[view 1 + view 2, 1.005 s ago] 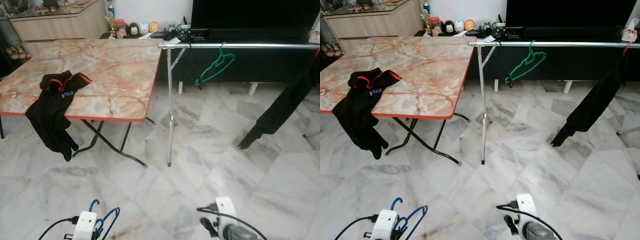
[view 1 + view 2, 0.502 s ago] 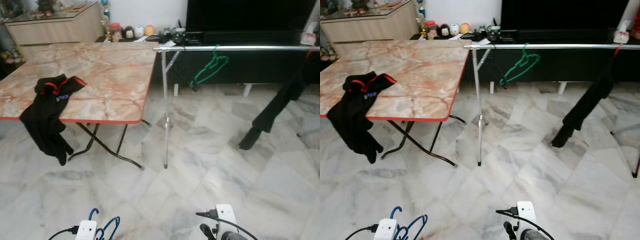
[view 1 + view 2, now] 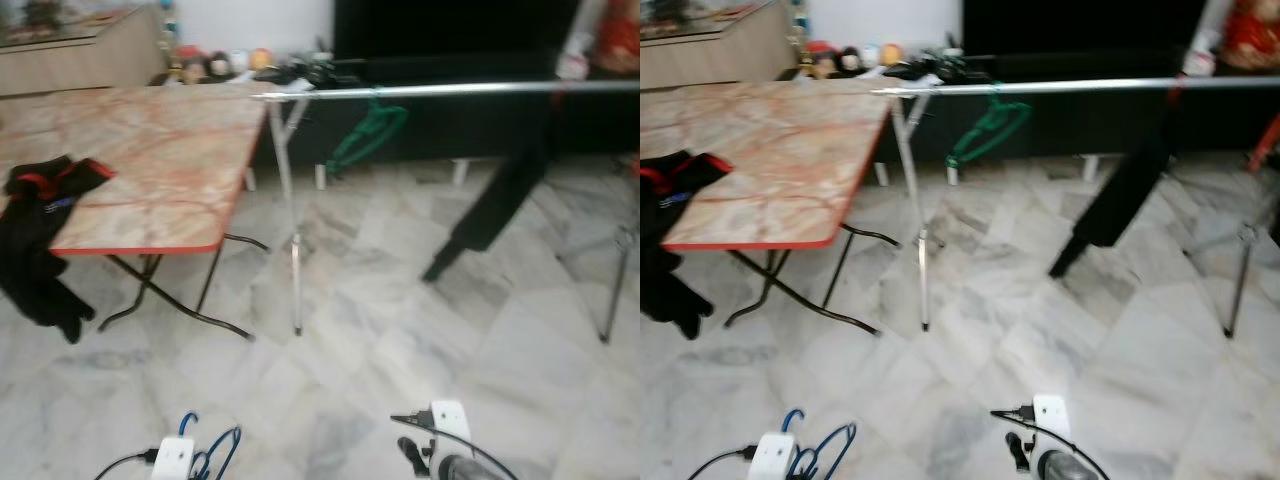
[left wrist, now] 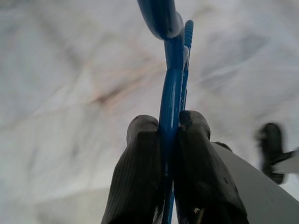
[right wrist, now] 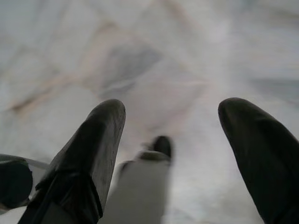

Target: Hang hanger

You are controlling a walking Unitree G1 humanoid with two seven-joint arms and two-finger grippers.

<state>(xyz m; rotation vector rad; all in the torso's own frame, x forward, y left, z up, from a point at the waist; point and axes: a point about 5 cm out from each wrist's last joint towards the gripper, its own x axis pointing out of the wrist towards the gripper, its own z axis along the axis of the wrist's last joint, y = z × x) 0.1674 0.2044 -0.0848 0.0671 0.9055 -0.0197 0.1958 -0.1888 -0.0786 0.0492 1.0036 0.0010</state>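
Left gripper [image 4: 169, 135] clamping blue hanger [image 4: 172, 88], right gripper [image 5: 173, 121] wide, rail [image 3: 450, 90] blurred

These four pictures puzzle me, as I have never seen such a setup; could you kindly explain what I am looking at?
They come from a walking humanoid robot with two arms, each ending in two long black fingers. The two wide, slightly blurred pictures are from its head camera, looking forward and down across a pale marble floor. Ahead stands a silver metal clothes rail with a green plastic hanger and a black garment hanging on it. To the left is a folding table with a pinkish marble-pattern top; a black jacket with red trim droops over its edge.

The two close pictures are from cameras on the wrists. The left gripper is shut on a blue plastic hanger, seen also at the bottom of the head views. The right gripper is open and holds nothing.
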